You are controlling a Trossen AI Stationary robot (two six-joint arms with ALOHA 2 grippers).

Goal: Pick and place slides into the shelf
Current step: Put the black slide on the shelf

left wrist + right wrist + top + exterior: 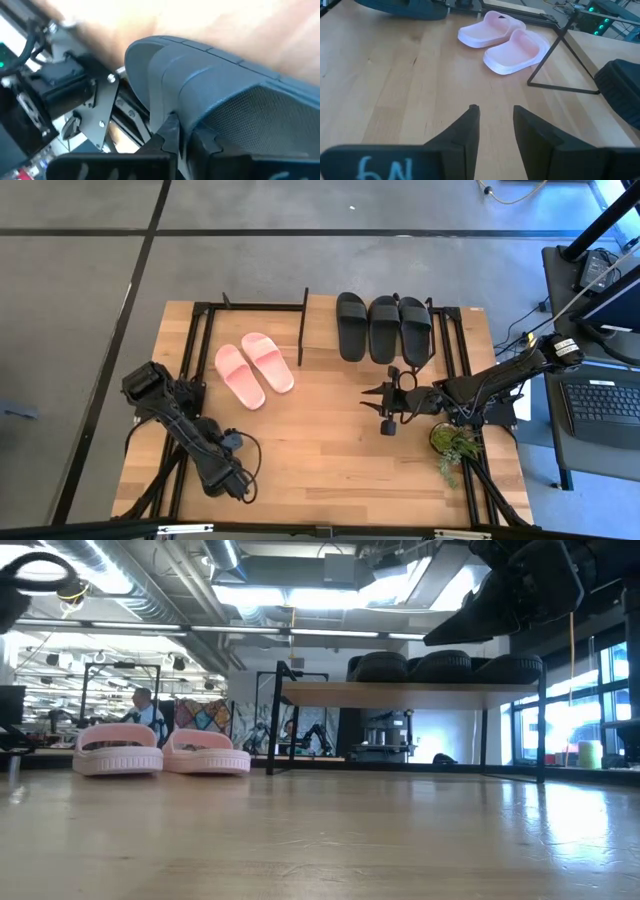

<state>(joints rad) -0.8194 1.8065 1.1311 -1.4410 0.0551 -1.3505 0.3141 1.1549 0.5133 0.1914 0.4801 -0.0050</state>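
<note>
Three black slides lie side by side on the shelf's light top board; in the low view they show as dark humps on that board. A fourth black slide is in my left gripper. The pink pair rests sole-down on the table left of the shelf, as the low view and the right wrist view also show. My right gripper hovers open in front of the shelf, holding nothing. My left gripper moves with that slide at the near left corner.
A small potted plant stands on the table near the right arm. The shelf's thin black frame leg rises between the pink pair and a black slide's end. Bare wooden tabletop spreads near the front edge.
</note>
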